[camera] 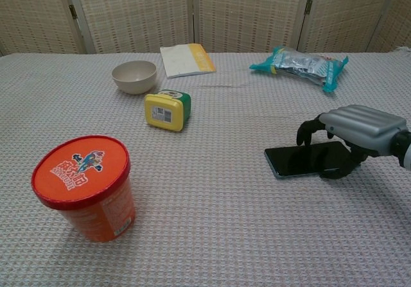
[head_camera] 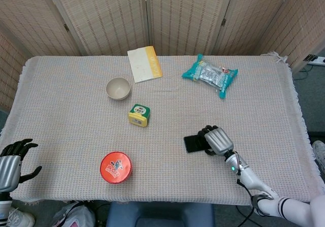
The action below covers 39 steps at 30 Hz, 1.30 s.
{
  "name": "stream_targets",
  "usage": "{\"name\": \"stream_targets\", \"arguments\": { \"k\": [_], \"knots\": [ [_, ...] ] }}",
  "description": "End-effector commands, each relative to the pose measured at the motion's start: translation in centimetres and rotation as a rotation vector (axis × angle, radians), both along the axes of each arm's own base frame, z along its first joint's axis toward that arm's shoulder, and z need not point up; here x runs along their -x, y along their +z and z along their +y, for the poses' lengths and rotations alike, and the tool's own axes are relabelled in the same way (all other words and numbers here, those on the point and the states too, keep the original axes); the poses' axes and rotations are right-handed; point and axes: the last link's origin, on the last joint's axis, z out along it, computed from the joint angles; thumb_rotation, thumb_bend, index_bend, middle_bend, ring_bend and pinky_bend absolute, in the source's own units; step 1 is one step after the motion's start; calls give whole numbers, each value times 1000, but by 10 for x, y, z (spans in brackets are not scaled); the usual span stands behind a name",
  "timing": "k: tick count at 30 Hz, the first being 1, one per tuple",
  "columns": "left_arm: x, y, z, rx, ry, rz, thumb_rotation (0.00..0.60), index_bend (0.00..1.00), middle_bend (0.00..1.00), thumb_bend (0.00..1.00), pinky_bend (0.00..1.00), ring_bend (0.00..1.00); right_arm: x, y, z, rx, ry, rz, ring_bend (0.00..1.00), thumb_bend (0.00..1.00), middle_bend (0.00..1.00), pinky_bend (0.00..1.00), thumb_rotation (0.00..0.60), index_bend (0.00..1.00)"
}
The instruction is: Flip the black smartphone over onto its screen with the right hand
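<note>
Your right hand [camera: 352, 135] reaches in from the table's near right edge, palm down with dark fingers [camera: 307, 130] curled over a flat black smartphone [camera: 297, 160], while your left hand [head_camera: 12, 158] hovers open-fingered at the near left corner.
</note>
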Motion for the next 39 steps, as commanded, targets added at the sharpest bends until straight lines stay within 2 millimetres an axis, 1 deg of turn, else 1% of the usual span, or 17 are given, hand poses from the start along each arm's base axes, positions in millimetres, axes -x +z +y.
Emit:
{"name": "stream_targets", "arguments": {
  "k": [1,7,15,18,23,30,34,37,39],
  "knots": [
    [0,1,0,-2,0,0,600,316,233,198,235,211,-3,3,-3,-2,-5,-11,234,526,396,351,600,347],
    [1,2,0,-6,-2,0,600,316,233,199,235,210,-9,11,-8,-19,-26,-36,243,571,395,351,600,348],
    [1,2,1,-8,-2,-1,600,313,233,198,235,210,-18,24,-12,-106,-76,-74,256,630,399,351,600,348],
    [1,2,1,-6,0,0,600,312,233,199,235,210,-21,28,-14,-105,-70,-78,267,638,410,351,600,360],
    [1,1,2,-5,-1,0,600,311,233,198,235,210,-26,29,-21,-91,-66,-80,273,639,414,351,600,365],
    [1,2,1,-7,0,0,600,310,233,199,235,210,-34,28,-41,-56,-68,-81,275,638,414,351,600,365],
    [1,4,0,-10,-2,1,600,309,233,199,235,210,-35,29,-54,-6,-53,-51,274,599,414,351,600,365],
    [1,5,-2,-15,-1,0,600,309,233,199,235,210,-36,34,-60,44,-35,-30,275,571,397,351,600,365],
    [1,7,-3,-19,1,1,600,309,233,199,235,210,-38,43,-60,91,-13,-34,275,567,378,351,600,365]
  ]
}}
